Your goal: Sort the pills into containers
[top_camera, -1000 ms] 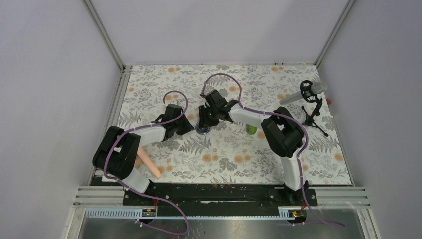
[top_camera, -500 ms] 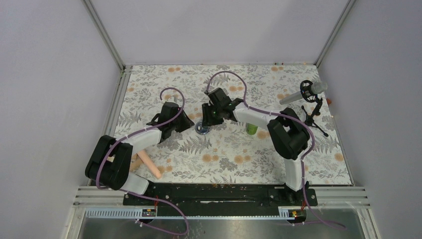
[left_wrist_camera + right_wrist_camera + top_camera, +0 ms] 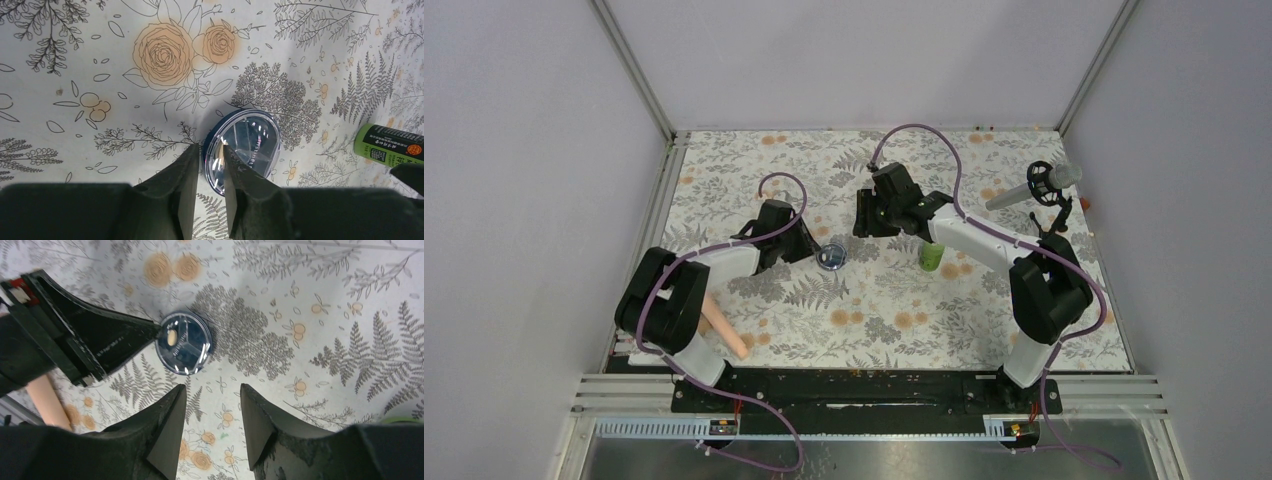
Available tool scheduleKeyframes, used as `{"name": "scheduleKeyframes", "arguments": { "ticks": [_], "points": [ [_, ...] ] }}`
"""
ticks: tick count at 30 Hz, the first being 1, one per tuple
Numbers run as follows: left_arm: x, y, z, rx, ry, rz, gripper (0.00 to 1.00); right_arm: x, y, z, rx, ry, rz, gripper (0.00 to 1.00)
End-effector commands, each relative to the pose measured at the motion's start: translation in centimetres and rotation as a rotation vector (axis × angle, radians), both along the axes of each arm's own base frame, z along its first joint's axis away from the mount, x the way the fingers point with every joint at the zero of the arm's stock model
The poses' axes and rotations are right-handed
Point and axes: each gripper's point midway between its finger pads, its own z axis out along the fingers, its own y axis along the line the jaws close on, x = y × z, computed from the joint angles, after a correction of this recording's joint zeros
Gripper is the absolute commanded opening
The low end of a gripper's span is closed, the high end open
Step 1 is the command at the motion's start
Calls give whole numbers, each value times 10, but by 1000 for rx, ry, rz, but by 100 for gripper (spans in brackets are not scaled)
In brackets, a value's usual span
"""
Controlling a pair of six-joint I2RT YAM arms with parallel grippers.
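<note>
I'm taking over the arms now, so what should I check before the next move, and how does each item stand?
1. The right gripper empty and off the blue jar: ok, jaws apart over bare table.
2. The left gripper free of the blue jar: cannot tell; its fingers closely straddle the rim.
3. Jar flat on the table: ok.
4. A pill in the jar: ok, one tan pill lies in a compartment.
5. The green bottle upright: ok; capped or open, cannot tell.
</note>
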Motion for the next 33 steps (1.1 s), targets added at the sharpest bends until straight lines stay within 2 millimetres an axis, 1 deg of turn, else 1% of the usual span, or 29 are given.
{"name": "scheduleKeyframes", "arguments": {
  "ticks": [1,3,5,7,8,9,11,12,14,17,18,19,21,22,26,27,28,30,33],
  "points": [
    [-1,1,-6,15,8,-32,23,-4,-11,5,-23,-6,-28,52],
    [-7,3,-13,24,26,-32,23,-4,-12,9,-23,-10,-28,52],
    [-9,6,-13,32,20,-25,23,-4,-12,14,-20,-13,-27,52],
    [-6,8,-3,32,-8,-17,24,-4,-13,20,-15,-19,-30,53],
    [-4,8,5,33,-29,-14,26,-4,-15,24,-14,-27,-32,53],
    [-2,9,14,34,-53,-12,29,-4,-16,30,-11,-36,-35,54],
    [6,11,40,34,-117,-5,38,-4,-21,47,1,-69,-44,55],
    [5,13,54,42,-142,-3,44,-4,-24,54,6,-82,-45,56],
    [7,18,84,46,-211,6,60,-4,-35,72,-3,-127,-67,57],
    [4,26,133,51,-331,4,76,-9,-53,100,-12,-184,-89,60],
    [1,27,150,50,-372,-6,92,-12,-62,111,-17,-207,-98,62],
    [-4,27,168,43,-409,-28,98,-16,-72,122,-27,-232,-110,65],
    [-17,32,198,54,-464,-55,99,-25,-96,146,-58,-295,-154,70],
    [-24,36,215,55,-495,-51,99,-31,-112,159,-76,-326,-185,73],
    [-54,70,265,115,-614,26,99,-61,-177,209,-112,-460,-346,86],
    [-62,78,275,124,-639,45,99,-70,-193,221,-115,-495,-390,94],
    [-71,86,283,135,-661,68,99,-80,-209,233,-120,-531,-438,99],
    [-89,101,298,143,-701,103,99,-100,-242,255,-125,-603,-531,99],
    [-114,116,311,136,-736,137,99,-133,-286,283,-110,-704,-650,100]
  ]
}}
